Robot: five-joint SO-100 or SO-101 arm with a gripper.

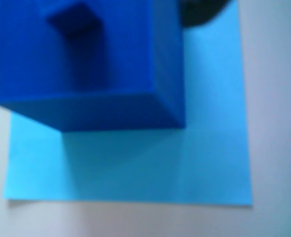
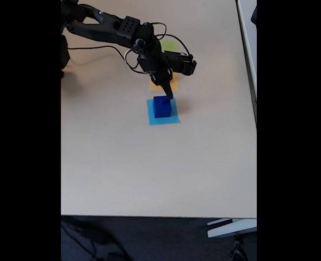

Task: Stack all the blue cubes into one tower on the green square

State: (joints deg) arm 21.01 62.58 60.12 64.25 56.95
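A large dark blue cube [image 1: 86, 64] stands on a flat light-blue square [image 1: 135, 168] in the wrist view. On its top face is a smaller, darker blue block shape [image 1: 74, 22], too blurred to name. A dark finger [image 1: 200, 12] shows at the upper right of that view. In the fixed view my gripper [image 2: 167, 95] points down right at the blue cube [image 2: 161, 107], at its far right top edge. The frames do not show how the jaws stand. The green square [image 2: 170, 45] peeks out behind the arm, farther back.
An orange square [image 2: 159, 86] lies between the light-blue square [image 2: 164, 118] and the green one, partly under the arm. The beige table [image 2: 149, 174] has wide free room in front. Cables loop around the arm.
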